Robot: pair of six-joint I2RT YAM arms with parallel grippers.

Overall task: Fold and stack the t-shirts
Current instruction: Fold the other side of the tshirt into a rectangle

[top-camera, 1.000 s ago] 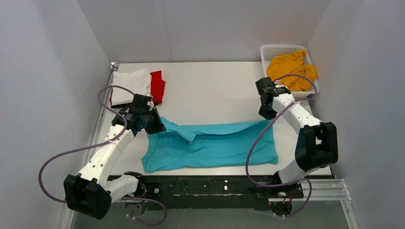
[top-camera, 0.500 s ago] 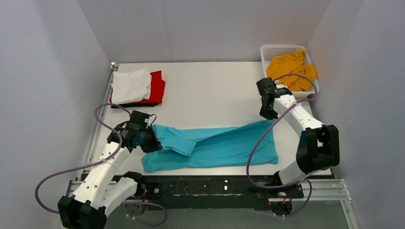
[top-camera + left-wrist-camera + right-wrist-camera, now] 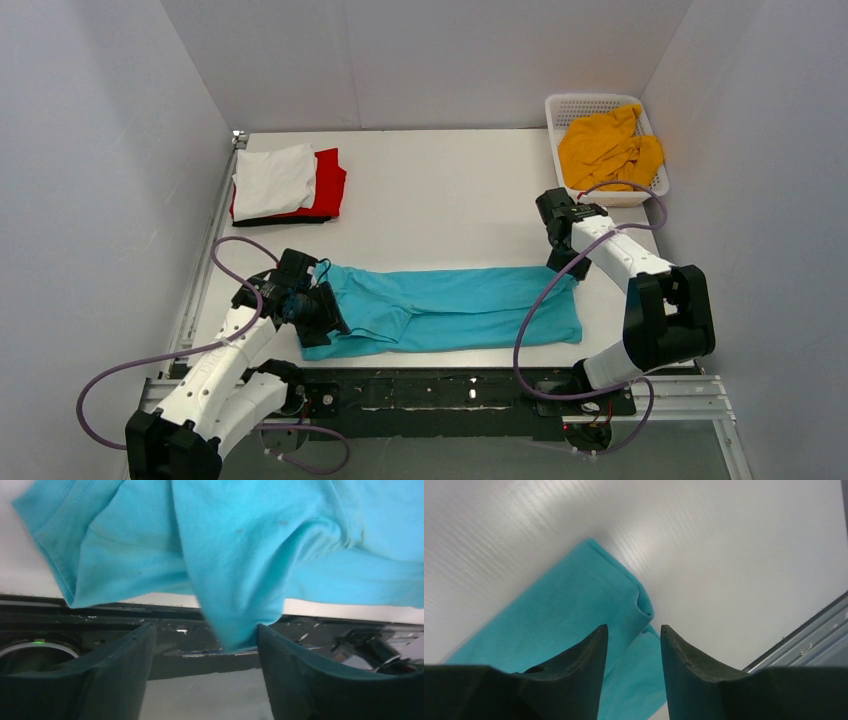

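The turquoise t-shirt (image 3: 450, 305) lies as a long folded band along the table's near edge. My left gripper (image 3: 320, 310) stands open at its left end. In the left wrist view a hanging fold of the turquoise cloth (image 3: 240, 530) brushes the right finger, with nothing clamped between the wide jaws of the left gripper (image 3: 205, 626). My right gripper (image 3: 560, 262) hovers open over the shirt's far right corner (image 3: 574, 605); the cloth still stands up in a fold by the fingertips of the right gripper (image 3: 634, 626). A folded white shirt (image 3: 275, 178) lies on a red one (image 3: 330, 185) over a black one (image 3: 262, 218) at the back left.
A white lattice basket (image 3: 590, 100) at the back right holds a crumpled mustard-yellow shirt (image 3: 605, 150). A black rail (image 3: 450, 385) runs along the table's near edge. White walls close in the left, back and right sides.
Both arms carried the shirt's far edge toward the near edge and lowered it, laying the cloth over itself. Both grippers, shut on the cloth before, have opened and let go.
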